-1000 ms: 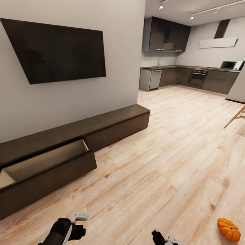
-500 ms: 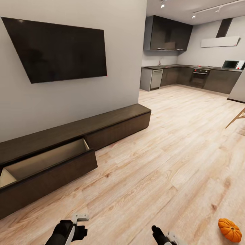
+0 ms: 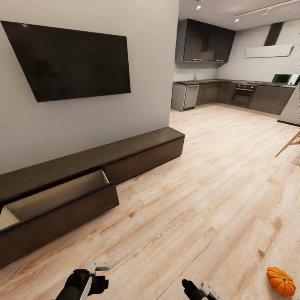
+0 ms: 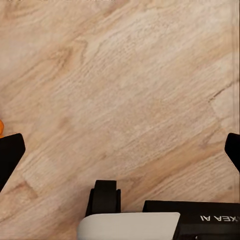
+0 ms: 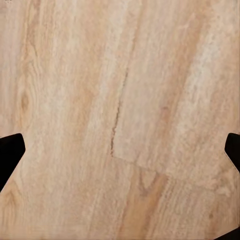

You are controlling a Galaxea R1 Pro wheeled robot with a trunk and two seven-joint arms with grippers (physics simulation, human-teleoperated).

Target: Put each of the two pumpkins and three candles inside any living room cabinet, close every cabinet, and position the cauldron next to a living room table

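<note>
The cabinet [image 3: 137, 152] is a long, low dark brown console against the white wall at the left of the head view. One wide drawer [image 3: 62, 204] is pulled out, and the part of its pale beige inside that I can see is bare. One orange pumpkin [image 3: 280, 281] sits on the wood floor at the lower right, to the right of my right arm [image 3: 198, 290]. My left arm [image 3: 83, 284] is at the bottom edge. Over bare floor, the left gripper [image 4: 120, 152] and the right gripper [image 5: 120, 150] both stand open and hold nothing. The candles, cauldron and table are out of view.
A large black TV [image 3: 75, 62] hangs on the wall above the console. Light wood floor [image 3: 200, 187] runs back to a dark kitchen [image 3: 233, 91]. Angled wooden legs [image 3: 289, 143] show at the right edge. A sliver of orange [image 4: 1, 127] touches the left wrist view's edge.
The whole picture has shifted by a few pixels, so the camera moved slightly. The drawer stays pulled out and the pumpkin stays on the floor.
</note>
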